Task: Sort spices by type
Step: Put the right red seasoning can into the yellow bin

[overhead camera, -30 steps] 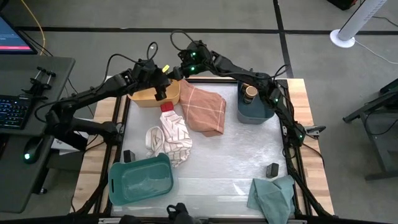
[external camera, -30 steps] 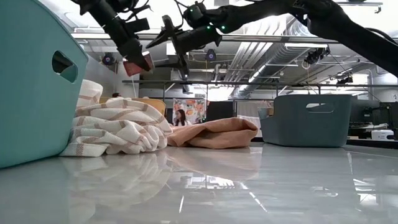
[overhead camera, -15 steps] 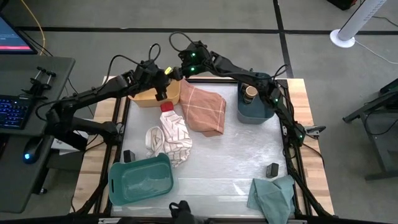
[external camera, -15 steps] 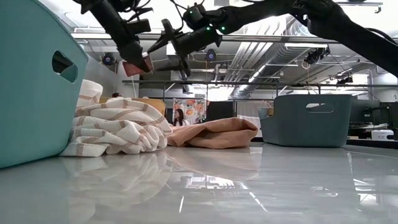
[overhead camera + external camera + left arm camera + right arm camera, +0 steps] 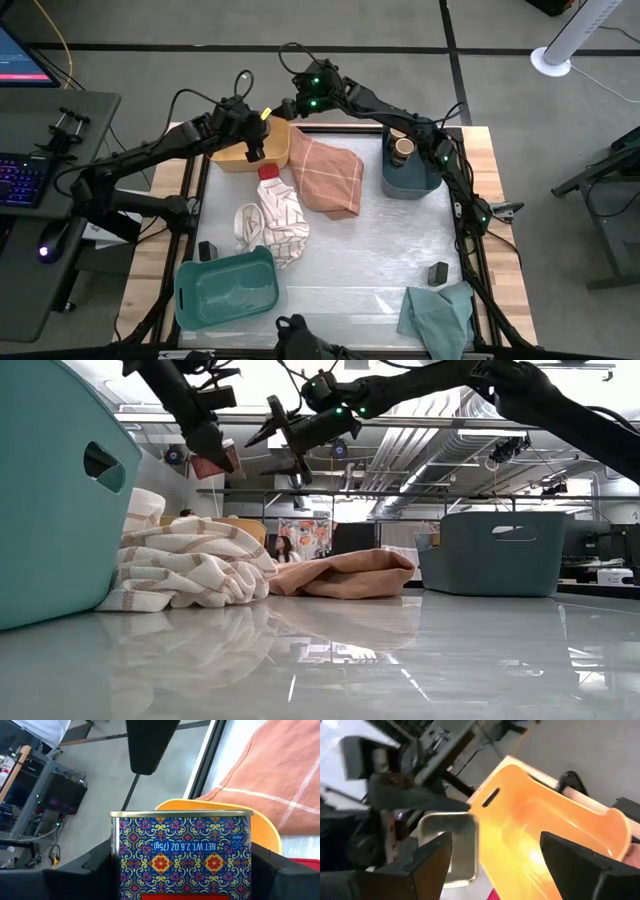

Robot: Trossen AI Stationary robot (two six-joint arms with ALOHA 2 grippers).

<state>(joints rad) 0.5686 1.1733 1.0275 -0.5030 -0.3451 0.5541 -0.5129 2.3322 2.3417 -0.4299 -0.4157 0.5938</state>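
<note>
My left gripper (image 5: 256, 150) hangs over the yellow bin (image 5: 236, 155) at the table's far left, shut on a boxy patterned spice tin (image 5: 181, 852). My right gripper (image 5: 287, 108) is open in the air just beyond that bin and touches nothing. It faces the tin's metal end (image 5: 451, 845). A red-topped container (image 5: 268, 172) lies on the striped cloth (image 5: 275, 222). A tan-topped round jar (image 5: 403, 147) stands in the blue-grey bin (image 5: 408, 176). Two small black blocks (image 5: 207, 250) (image 5: 438, 272) lie on the table. My left gripper pinches the patterned tin between its two fingers, one on each narrow side (image 5: 116, 865). It comes from above, slanting down. The tin is lifted clear (image 5: 212, 460), above the yellow bin (image 5: 220, 817).
An orange cloth (image 5: 328, 175) lies between the yellow and blue-grey bins. A teal bin (image 5: 225, 288) stands at the near left, a green cloth (image 5: 440, 315) at the near right. The table's middle (image 5: 370, 250) is bare. A desk with a keyboard (image 5: 25, 180) stands to the left.
My left gripper has held the tin almost still, over the yellow bin. My right gripper has shifted slightly, staying open.
</note>
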